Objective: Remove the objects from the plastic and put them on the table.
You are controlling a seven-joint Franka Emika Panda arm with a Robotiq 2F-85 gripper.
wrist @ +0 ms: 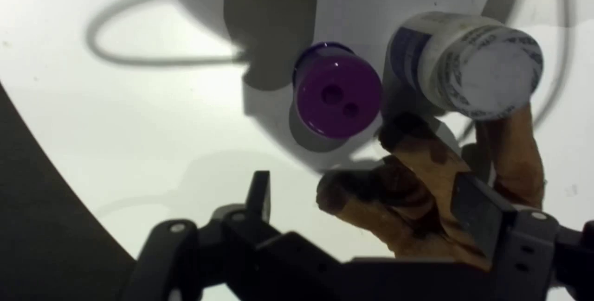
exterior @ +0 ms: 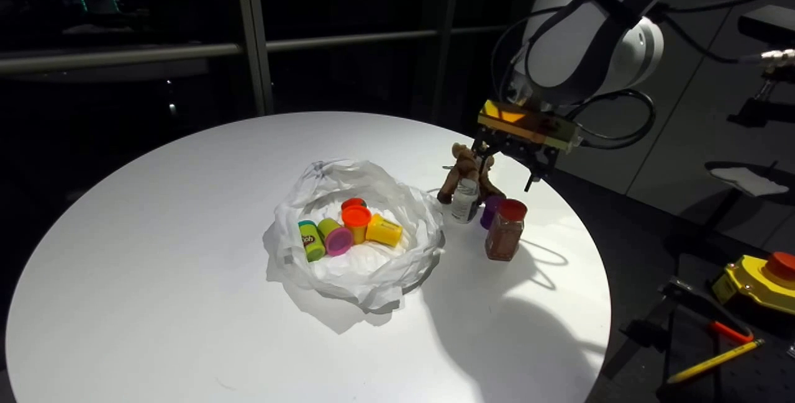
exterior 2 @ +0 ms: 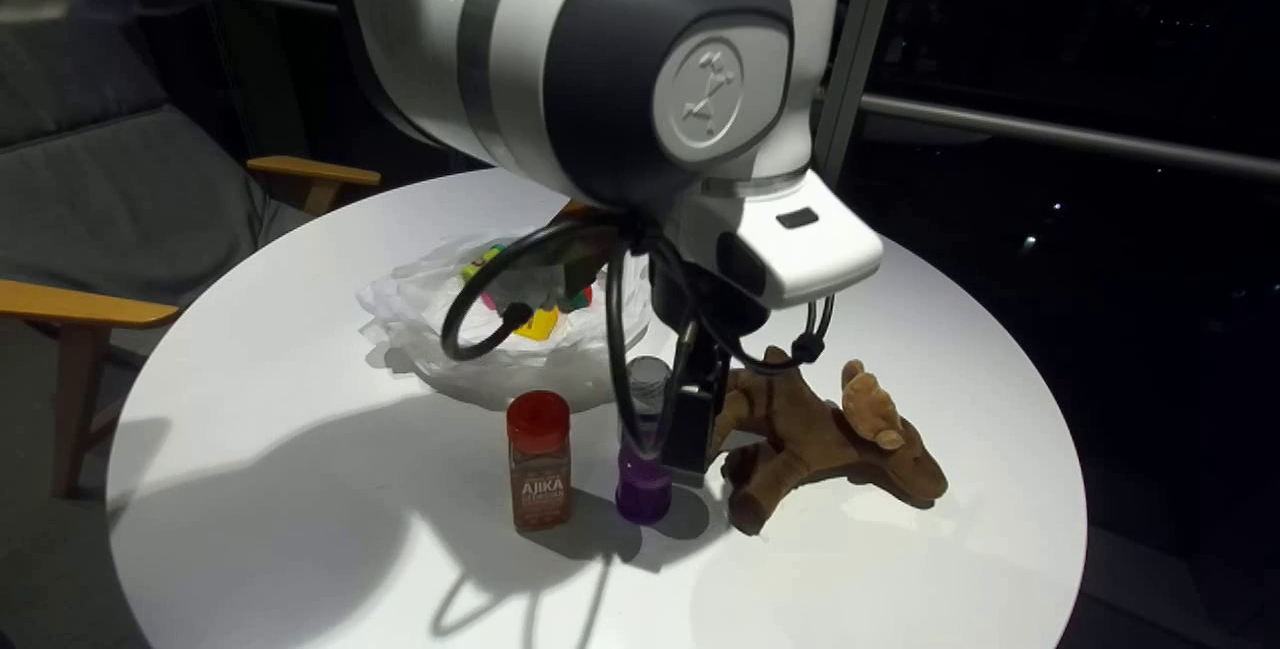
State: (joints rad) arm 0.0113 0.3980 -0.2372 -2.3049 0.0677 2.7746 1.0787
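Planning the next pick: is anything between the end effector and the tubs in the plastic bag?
Yes: partly beneath the end effector is the brown toy animal; toward the tubs stands the white bottle, then the plastic bag with its raised rim.

A gray chair with wooden armrests, a yellow pencil and a horizontal rail are visible.
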